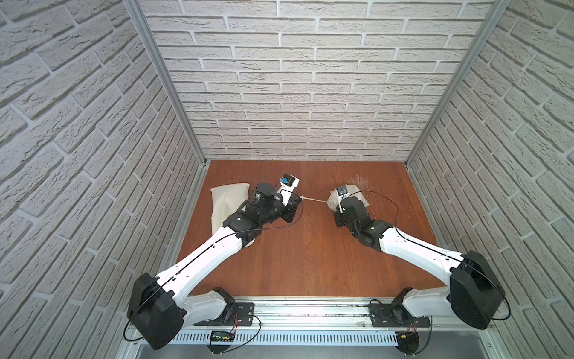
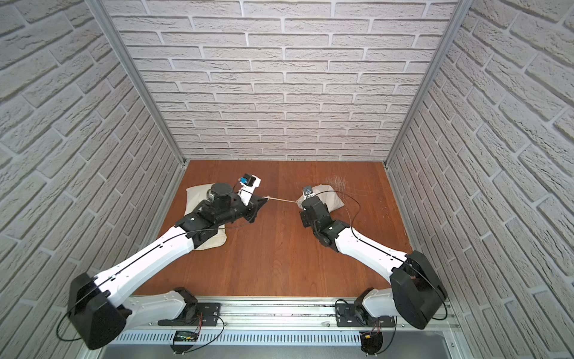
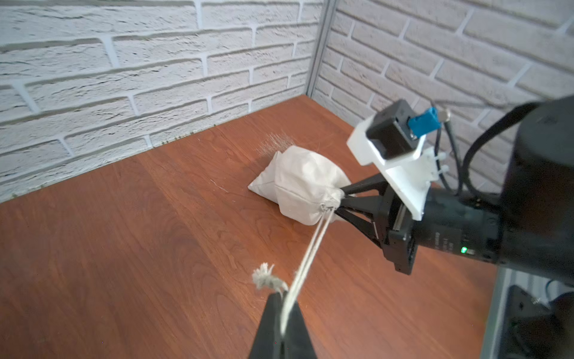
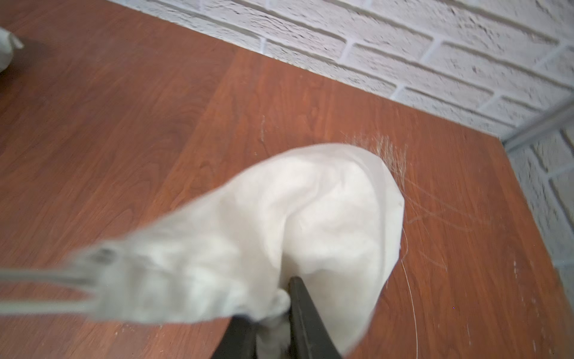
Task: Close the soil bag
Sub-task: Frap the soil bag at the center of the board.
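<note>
- Inside white brick-patterned walls on three sides, over a reddish-brown wood-grain surface [image 1: 310, 255].
- Toward the far right of that surface: small off-white cloth soil bag [image 3: 304, 183], lying on its side, plump body toward the far right corner, gathered neck pointing toward the middle.
- From the neck across to the left arm: thin pale twisted drawstring [image 3: 310, 248], doubled, clear of the surface and stretched straight in both top views.
- Left fingers [image 3: 270, 329]: clenched on the drawstring just short of its frayed end, well apart from the bag.
- Right fingers [image 4: 306, 310]: closed around the bunched cloth at the neck, one on each side, right at the drawstring's exit; grasping the cloth, by the look of the right wrist view, though blurred there.
- Under the left forearm, near the left wall: large flat cream fabric sack [image 1: 228, 199].
- Key relation: bag's long axis and drawstring on nearly one line, running side to side between the two sets of fingers; neck facing the left arm, body behind the right fingers.
- Judged step: cinching the mouth by drawing the cord leftward, away from the neck, against the right-side hold. Mostly puckered by appearance; fully shut or not, cannot tell.
- Calls for a pull straight along that line; off-axis, likely to drag or roll the bag instead of tightening it.
</note>
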`<state>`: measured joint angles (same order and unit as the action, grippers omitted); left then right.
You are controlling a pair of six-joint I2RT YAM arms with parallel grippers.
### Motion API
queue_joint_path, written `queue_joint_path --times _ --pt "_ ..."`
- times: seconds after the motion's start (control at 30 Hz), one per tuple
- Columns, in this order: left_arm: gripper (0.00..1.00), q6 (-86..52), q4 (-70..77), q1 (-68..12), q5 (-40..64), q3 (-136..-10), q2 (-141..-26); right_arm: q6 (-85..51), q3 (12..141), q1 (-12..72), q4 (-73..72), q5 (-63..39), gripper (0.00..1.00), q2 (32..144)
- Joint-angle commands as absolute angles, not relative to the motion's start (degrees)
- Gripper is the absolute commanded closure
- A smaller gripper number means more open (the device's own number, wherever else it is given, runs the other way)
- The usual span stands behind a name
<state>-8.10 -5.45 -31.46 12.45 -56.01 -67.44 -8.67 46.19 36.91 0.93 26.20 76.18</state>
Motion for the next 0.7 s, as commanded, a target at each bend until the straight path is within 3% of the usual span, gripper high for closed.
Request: queue_joint_path --times 0.0,0.23,0.33,0.5,0.67 --pt "1.0 -13.8 -4.3 -28.0 10.6 -58.0 -64.5 -14.3 42.8 32.1 12.4 38.3 0.8 72.1" --pt "1.0 -13.2 -9.0 -29.8 11.1 -62.8 -67.9 -1.4 46.9 41.1 4.0 17.8 0.78 68.6" --pt "1.0 -13.3 -9.8 -30.2 11.5 -63.4 -68.6 0.0 51.2 43.8 2.8 12.0 0.69 70.0" --pt "1.0 -13.4 -10.2 -30.9 11.1 -63.7 -68.7 3.7 57.5 47.7 0.0 7.5 0.48 76.6" --pt "1.0 -13.3 -11.0 -31.1 10.5 -64.0 -67.6 3.6 63.0 48.3 -1.6 9.6 0.46 82.8"
